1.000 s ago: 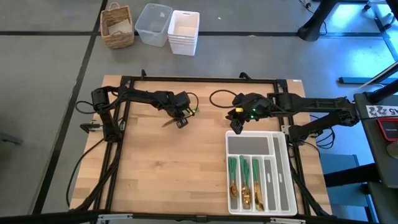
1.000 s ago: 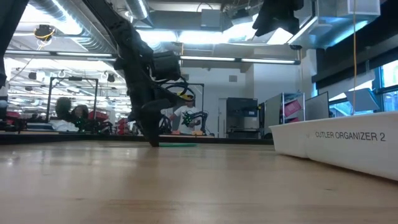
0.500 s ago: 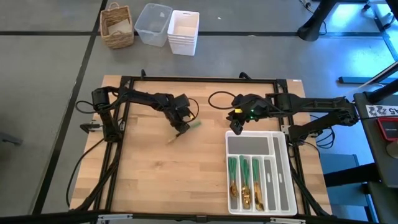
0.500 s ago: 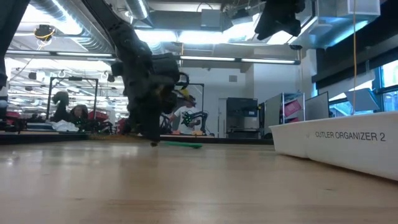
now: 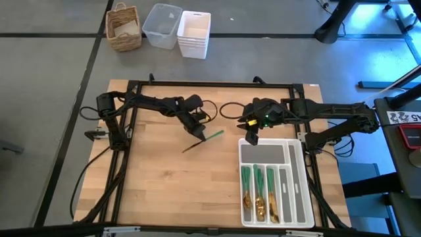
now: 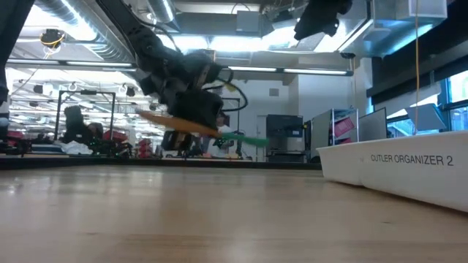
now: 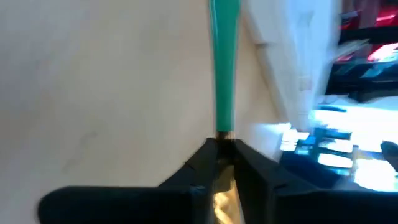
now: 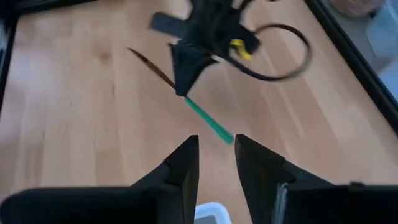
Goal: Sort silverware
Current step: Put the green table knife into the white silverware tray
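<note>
A knife (image 5: 204, 140) with a gold blade (image 6: 164, 119) and green handle (image 7: 224, 62) hangs above the wooden table's middle, with my left gripper (image 5: 197, 133) shut on it. The handle points toward the white cutlery tray (image 5: 297, 191) at the near right, where several green-handled gold pieces (image 5: 258, 191) lie in its compartments. My right gripper (image 5: 250, 136) hovers open above the tray's far end, with nothing between its fingers (image 8: 186, 168). Its wrist view shows the knife (image 8: 208, 121) ahead of it. My left gripper pinches the knife between its two fingers where the gold blade meets the green handle (image 7: 222, 132). The fingers slant down from the table's far left and lie across the knife. The knife is lifted clear of the table, nearly level, blade toward the left, handle toward the right.
A black cable loop (image 5: 230, 105) sticks out from each gripper above the table, between the arms. A black frame (image 5: 210, 84) rims the table. Beyond the far edge stand a wicker basket (image 5: 124, 27), a clear tub (image 5: 162, 25) and a white bin (image 5: 195, 33).
My left gripper has risen, rolled its wrist and gone a little toward the near right. The knife, which touched the table a second ago, is lifted clear. Its handle has swung out toward the tray. My right gripper has stayed in place.
</note>
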Controlling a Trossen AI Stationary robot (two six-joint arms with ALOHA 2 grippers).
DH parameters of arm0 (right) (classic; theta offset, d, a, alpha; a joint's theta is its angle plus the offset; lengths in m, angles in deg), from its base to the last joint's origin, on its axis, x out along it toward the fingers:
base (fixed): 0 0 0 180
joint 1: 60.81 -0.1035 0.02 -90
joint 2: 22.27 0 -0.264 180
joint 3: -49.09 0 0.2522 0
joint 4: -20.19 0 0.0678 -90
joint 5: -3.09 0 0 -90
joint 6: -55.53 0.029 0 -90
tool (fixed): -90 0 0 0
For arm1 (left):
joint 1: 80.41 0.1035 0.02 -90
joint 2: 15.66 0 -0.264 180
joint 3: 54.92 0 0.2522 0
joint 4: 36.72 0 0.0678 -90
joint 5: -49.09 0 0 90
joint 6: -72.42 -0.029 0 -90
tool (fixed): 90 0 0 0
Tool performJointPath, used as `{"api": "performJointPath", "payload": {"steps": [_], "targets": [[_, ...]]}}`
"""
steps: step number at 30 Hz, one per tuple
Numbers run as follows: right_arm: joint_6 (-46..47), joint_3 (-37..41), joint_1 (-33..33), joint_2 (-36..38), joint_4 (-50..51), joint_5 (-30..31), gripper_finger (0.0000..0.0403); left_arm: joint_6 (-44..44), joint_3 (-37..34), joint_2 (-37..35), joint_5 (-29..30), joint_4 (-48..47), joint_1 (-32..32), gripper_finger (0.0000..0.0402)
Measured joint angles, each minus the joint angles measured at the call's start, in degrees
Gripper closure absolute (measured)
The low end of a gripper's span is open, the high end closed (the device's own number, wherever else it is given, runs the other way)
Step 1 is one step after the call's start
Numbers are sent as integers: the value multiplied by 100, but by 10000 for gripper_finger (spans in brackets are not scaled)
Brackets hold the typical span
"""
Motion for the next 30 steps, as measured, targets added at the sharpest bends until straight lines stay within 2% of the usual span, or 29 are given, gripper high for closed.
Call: {"api": "performJointPath", "payload": {"steps": [7, 15, 23, 30], "targets": [[-1025, 0, 0, -283, -245, -283, 295, 1065, 11, -6, -619, 1357, -9, 361], [-1870, 2, 0, -850, -529, -367, 295, 2091, 20, -15, -775, 2832, -107, 361], [-2698, 2, 0, -1098, -612, -518, 295, 2287, 20, -17, -775, 2986, -189, 361], [-3069, 2, 0, -1294, -644, -533, 295, 2467, 20, -17, -773, 2989, -269, 361]]}}
